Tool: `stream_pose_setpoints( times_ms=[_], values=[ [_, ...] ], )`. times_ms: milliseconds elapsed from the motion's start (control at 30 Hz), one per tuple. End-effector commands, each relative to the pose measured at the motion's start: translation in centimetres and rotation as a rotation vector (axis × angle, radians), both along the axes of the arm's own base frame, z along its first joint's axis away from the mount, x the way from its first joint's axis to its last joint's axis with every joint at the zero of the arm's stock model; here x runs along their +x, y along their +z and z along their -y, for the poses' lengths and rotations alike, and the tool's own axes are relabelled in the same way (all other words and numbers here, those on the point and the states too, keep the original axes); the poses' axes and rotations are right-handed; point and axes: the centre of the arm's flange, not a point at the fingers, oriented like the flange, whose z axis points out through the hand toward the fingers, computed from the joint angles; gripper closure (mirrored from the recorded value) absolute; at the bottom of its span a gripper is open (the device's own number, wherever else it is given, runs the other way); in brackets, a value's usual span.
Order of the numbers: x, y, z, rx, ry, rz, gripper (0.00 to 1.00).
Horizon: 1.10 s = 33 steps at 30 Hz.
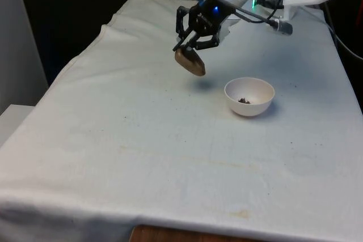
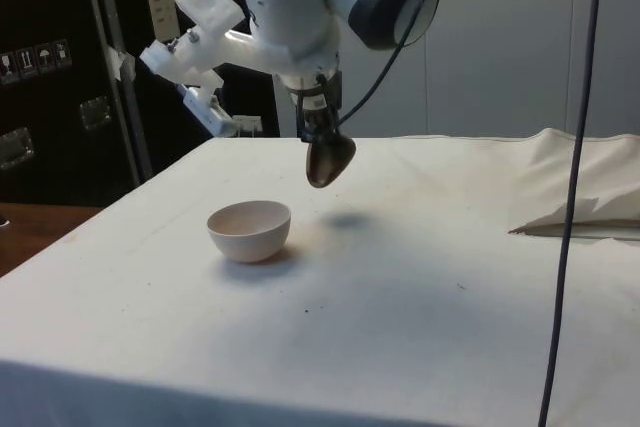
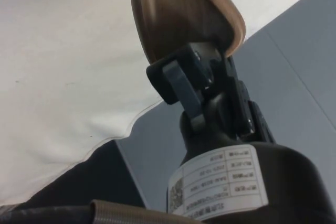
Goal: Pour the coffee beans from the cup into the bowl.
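cup point(image 1: 190, 62): wood-grain, smooth, slight sheen | bowl point(image 1: 249, 96): white, smooth, matt | cloth point(image 1: 142, 140): white fabric, faintly stained

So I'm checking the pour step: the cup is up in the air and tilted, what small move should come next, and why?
Probably lower the gripper away from the bowl to set the cup down. The brown cup hangs tilted above bare cloth, beside the bowl, not over it. A few beans already lie in the bowl, so whether the cup still holds any is unclear.
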Motion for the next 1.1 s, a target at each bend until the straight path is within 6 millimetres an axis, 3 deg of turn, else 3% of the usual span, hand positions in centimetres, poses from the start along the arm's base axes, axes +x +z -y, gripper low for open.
stream_pose_setpoints(
  times_ms=[0,667,1067],
  values=[
    [-0.1,-0.1,0.3,0.026,-0.002,-0.001,1.0],
    [-0.1,-1.5,3.5,0.102,-0.038,0.01,1.0],
    [-0.2,-2.6,6.9,0.179,-0.044,0.013,1.0]
  ],
)
